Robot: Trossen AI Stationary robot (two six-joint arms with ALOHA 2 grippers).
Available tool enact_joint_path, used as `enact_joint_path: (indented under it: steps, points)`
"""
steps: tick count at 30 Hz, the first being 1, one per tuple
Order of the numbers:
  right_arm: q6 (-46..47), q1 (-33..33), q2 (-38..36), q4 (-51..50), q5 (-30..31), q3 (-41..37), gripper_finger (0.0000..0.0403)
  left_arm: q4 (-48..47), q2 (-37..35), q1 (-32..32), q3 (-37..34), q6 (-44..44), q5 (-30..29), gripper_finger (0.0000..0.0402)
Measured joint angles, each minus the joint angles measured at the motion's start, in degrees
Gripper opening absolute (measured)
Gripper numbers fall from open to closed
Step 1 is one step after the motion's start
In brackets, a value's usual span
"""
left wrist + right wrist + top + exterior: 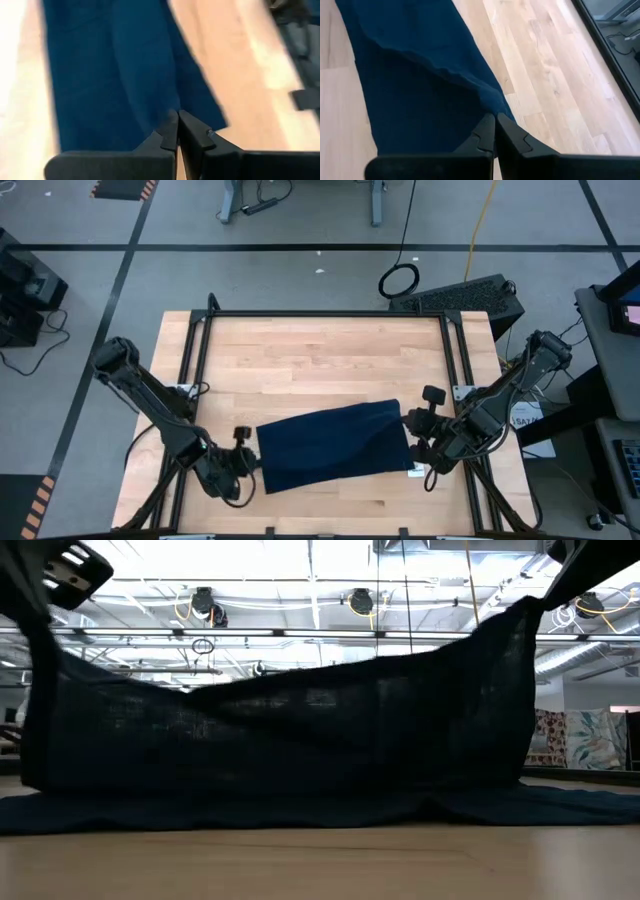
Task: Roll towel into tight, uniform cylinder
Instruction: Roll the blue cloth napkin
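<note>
The dark navy towel point(335, 445) lies across the middle of the wooden table point(320, 350), long side running left to right. My left gripper point(252, 463) is shut on its left end and my right gripper point(412, 442) is shut on its right end. In the low view the towel point(300, 730) hangs between them like a curtain, higher at the right, with its lower part resting on the table. My left gripper pinches the towel's left end at its edge point(167, 114) between the two shut fingers, slanting down from the table's left. That end is lifted and the cloth runs away from the fingers toward the other arm. One layer or several, I cannot tell. My right gripper pinches a bunched corner of the towel's right end point(492, 106) between its two shut fingers, slanting down from the table's right. The corner is raised off the wood and the cloth spreads away from it; a fold line crosses the cloth farther along.
Black frame rails point(455, 360) run along the table's left, right and far sides. Bare wood lies on the far half of the table and in a narrow strip point(340, 510) by the near edge. Grey floor with cables and equipment surrounds the table.
</note>
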Motion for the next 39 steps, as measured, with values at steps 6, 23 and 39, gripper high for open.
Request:
enact_joint_path:
  steps: [6,23,39]
  points:
    - [0.2,0.0,0.0,0.2,3.8,0.0,0.0,-10.7,-1.8,0.0,0.0,-2.4,-8.5,0.0011]
    - [-1.2,-1.1,0.0,-2.2,19.4,0.0,0.0,-24.5,-6.4,6.3,-2.7,-8.6,-21.4,0.0011]
    - [-1.2,-3.0,0.0,-3.7,25.0,0.0,0.0,-21.5,-11.0,8.1,-4.9,-6.4,-36.1,0.0011]
